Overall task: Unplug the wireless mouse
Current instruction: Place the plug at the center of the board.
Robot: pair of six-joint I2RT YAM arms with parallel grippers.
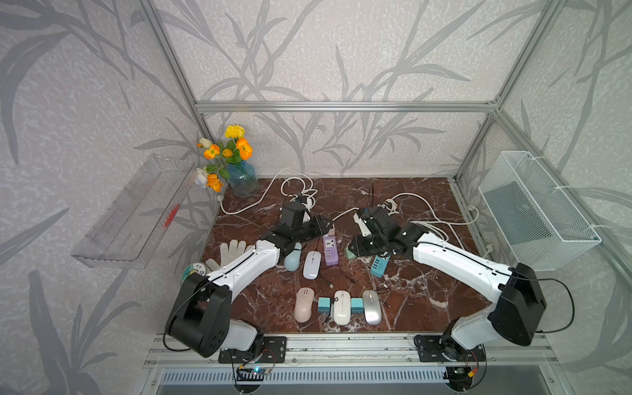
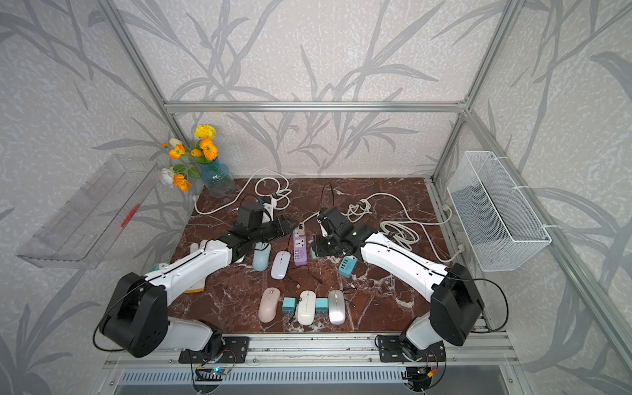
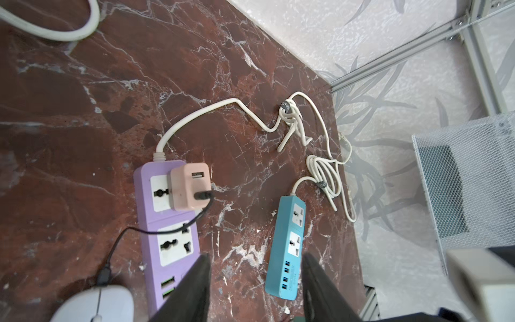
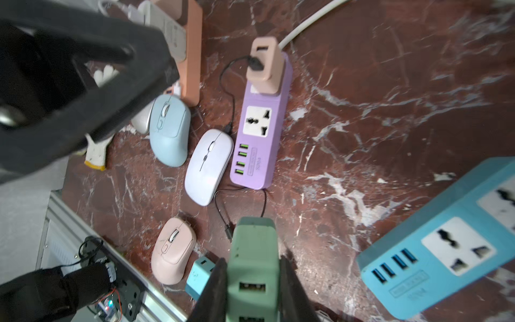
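I am hovering the left gripper, jaws apart, to pinch next the black plug of the pale mouse, right gripper clamping a mint-green charger.

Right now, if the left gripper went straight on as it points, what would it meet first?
The left gripper, jaws open, would probably meet bare table between the purple power strip and the blue power strip; depth unclear.
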